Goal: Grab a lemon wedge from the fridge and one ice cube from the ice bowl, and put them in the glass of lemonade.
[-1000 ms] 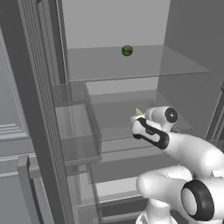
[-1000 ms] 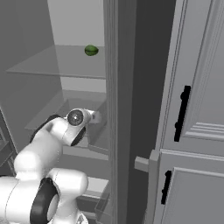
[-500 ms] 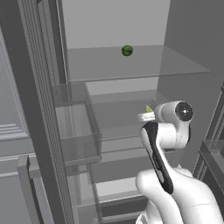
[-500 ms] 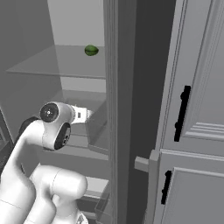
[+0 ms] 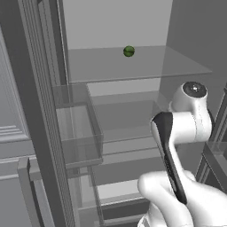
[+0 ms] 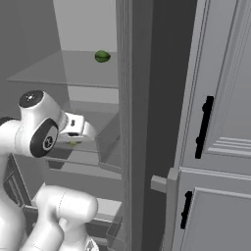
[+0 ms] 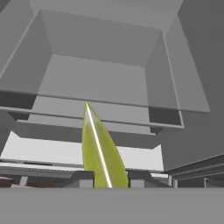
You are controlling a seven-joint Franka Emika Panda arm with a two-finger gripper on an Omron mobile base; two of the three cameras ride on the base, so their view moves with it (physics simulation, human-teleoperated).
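Arm swung up; claw (image 7: 107, 175) pinches lemon wedge (image 7: 99, 151) inside fridge (image 5: 133, 80).

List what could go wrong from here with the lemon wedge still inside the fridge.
1. The lemon wedge is pinched only at its lower end between the fingers, most of it sticking out past them; a jolt might twist it loose.
2. The arm works in the fridge among clear shelves; pulling out carelessly may clip one.

Inside the fridge (image 5: 40, 88), a clear glass shelf (image 5: 146, 66) carries a small dark-green round fruit (image 5: 129, 51) near its back. Below that shelf, a lower shelf (image 5: 128, 133) lies bare.
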